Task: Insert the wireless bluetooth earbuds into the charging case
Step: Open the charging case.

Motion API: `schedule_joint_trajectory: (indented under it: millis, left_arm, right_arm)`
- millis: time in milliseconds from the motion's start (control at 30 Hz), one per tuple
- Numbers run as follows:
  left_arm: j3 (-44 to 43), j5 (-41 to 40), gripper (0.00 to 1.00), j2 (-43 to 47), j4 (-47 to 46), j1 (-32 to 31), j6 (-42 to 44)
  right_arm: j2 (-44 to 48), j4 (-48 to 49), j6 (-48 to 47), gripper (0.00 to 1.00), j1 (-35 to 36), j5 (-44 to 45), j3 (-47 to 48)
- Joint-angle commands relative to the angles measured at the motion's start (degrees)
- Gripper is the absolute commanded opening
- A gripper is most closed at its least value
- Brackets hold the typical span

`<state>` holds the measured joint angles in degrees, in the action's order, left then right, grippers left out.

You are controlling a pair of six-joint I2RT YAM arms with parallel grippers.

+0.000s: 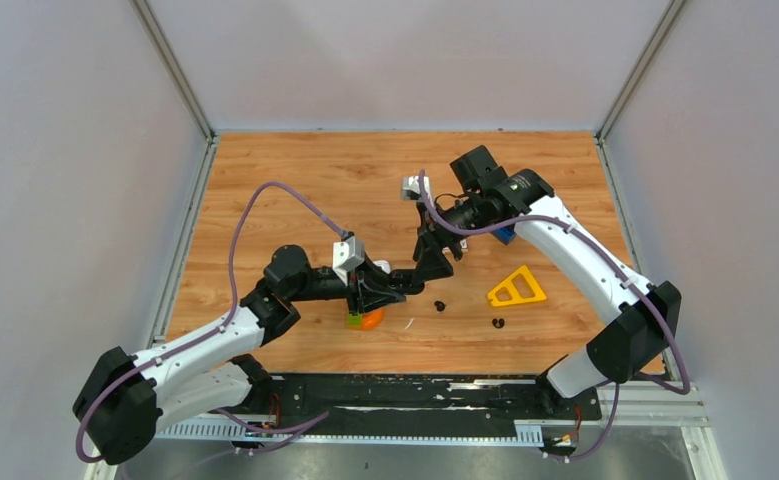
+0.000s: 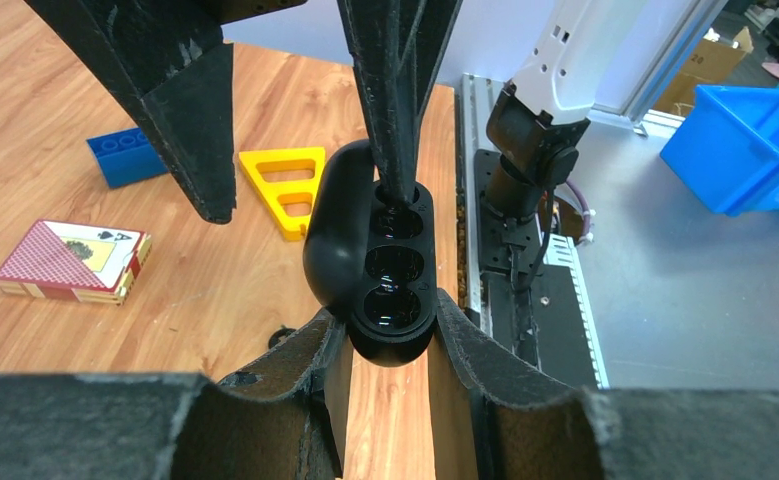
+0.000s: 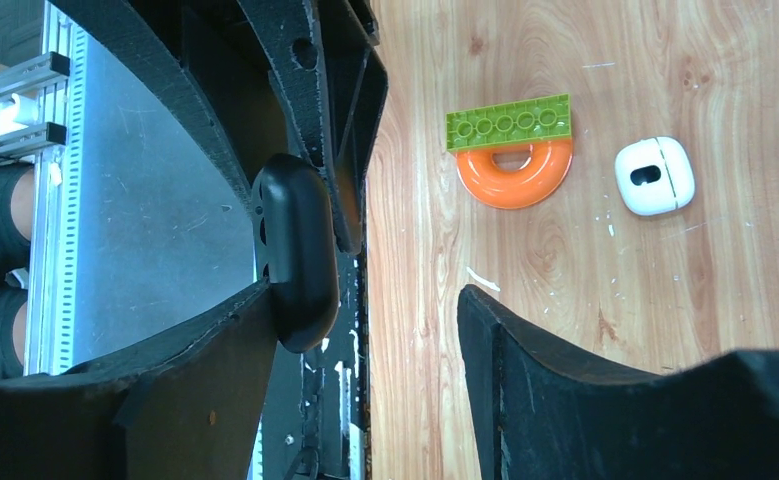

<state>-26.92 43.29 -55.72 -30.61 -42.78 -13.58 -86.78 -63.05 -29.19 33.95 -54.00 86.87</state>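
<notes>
My left gripper [image 1: 397, 283] [image 2: 390, 335] is shut on the black charging case [image 2: 390, 265] and holds it off the table, its round wells facing the left wrist camera. My right gripper [image 1: 435, 262] [image 3: 365, 292] is open. One of its fingers [image 2: 395, 110] reaches down into the case's far well, and the other stands apart on the left. From the right wrist the case [image 3: 295, 250] shows side-on against that finger. Two black earbuds [image 1: 439, 304] [image 1: 498, 322] lie on the table. What sits under the fingertip is hidden.
A white charging case [image 3: 654, 176], an orange ring [image 3: 515, 178] and a green brick [image 3: 510, 122] lie under the grippers. A yellow triangle [image 1: 516, 288], a blue brick [image 2: 125, 155] and a card deck [image 2: 70, 260] sit to the right. The table's near edge and black rail [image 1: 415, 392] are close.
</notes>
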Motion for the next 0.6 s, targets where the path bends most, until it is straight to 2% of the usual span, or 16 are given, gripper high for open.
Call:
schedule_joint_trajectory:
  millis: [0, 567]
  left_arm:
    - [-0.5, 1.0, 0.00, 0.7, -1.7, -0.3, 0.7]
    - [-1.3, -0.5, 0.00, -0.1, -0.3, -0.3, -0.2]
  right_arm:
    - [0.0, 2.0, 0.4, 0.65, -0.6, -0.7, 2.3]
    - [4.4, -6.3, -6.4, 0.70, -1.9, -5.5, 7.8]
